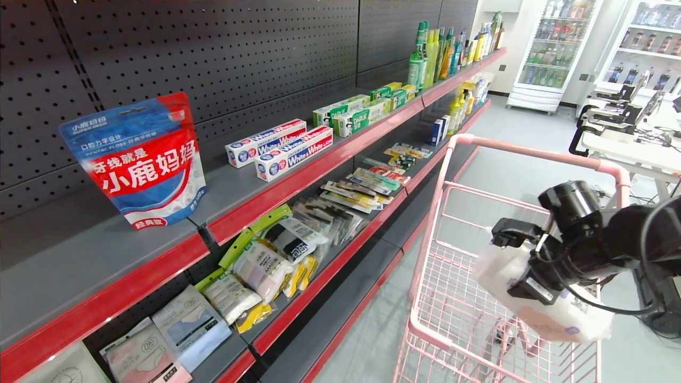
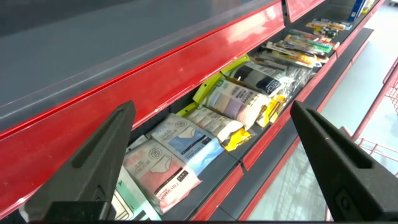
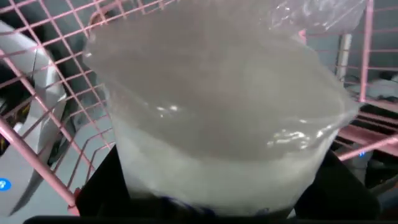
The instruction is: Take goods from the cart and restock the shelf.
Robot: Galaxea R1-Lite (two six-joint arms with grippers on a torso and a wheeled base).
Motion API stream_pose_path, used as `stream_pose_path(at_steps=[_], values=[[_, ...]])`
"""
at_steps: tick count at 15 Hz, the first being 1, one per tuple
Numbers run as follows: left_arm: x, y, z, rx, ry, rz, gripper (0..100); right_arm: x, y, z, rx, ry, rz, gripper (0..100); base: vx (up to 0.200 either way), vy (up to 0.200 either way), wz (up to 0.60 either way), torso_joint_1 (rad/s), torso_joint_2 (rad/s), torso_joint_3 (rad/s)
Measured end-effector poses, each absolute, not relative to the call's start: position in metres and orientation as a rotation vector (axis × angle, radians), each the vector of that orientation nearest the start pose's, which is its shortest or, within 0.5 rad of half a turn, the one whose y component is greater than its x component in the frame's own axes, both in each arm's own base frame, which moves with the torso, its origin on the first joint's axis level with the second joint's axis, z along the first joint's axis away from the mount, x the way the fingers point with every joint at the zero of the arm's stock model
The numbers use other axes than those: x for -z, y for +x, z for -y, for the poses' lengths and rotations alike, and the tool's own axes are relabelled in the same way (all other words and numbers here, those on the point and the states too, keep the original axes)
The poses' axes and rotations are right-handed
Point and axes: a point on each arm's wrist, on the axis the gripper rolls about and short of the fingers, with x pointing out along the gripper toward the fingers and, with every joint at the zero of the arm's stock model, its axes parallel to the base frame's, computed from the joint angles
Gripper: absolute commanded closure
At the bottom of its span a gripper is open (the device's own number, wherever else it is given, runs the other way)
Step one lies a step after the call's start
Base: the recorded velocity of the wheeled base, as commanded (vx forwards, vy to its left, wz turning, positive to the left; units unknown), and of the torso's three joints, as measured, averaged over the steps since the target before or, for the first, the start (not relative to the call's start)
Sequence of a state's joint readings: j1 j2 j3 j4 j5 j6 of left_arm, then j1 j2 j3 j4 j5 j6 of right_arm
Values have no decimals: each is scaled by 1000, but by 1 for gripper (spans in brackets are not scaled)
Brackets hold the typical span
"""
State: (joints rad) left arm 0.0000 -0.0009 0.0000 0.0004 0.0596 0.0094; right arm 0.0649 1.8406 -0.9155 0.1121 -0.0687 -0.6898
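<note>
Pack [image 1: 564, 319] pinched by right gripper [image 1: 518, 263], cart [image 1: 537, 151] beneath it | left gripper [image 2: 211, 109] spread | risk: sagging film (soft, slick) could be pulled loose if caught on cart wire.

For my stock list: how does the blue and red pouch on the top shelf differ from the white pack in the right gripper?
The blue and red pouch stands upright on the top shelf, untouched; the white pack is clamped in the right gripper at the pink cart. The pouch bears large print; the pack looks mostly plain white. Both are soft plastic packs.
</note>
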Motion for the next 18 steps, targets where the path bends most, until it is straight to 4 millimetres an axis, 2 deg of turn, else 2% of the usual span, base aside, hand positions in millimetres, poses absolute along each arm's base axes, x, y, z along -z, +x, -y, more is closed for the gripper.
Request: stream_pose_path(at_steps=[2,6,8,10,14,16,18], values=[[-75,-23,-1,-60,9,0,0,-136,280,-7,-250,-627,-895,100,0,0,0,0,0,0],[-75,-23,-1,-60,9,0,0,-173,234,-3,-109,-536,-678,100,0,0,0,0,0,0],[-75,-23,-1,-60,9,0,0,-191,209,-6,-79,-534,-550,100,0,0,0,0,0,0],[-75,-23,-1,-60,9,0,0,-208,173,-5,-49,-527,-427,100,0,0,0,0,0,0],[-75,-23,-1,-60,9,0,0,-214,94,4,70,-428,-228,100,0,0,0,0,0,0],[-75,-23,-1,-60,9,0,0,-211,67,6,128,-390,-152,100,0,0,0,0,0,0],[-75,-23,-1,-60,9,-1,0,-211,54,6,153,-390,-106,100,0,0,0,0,0,0]])
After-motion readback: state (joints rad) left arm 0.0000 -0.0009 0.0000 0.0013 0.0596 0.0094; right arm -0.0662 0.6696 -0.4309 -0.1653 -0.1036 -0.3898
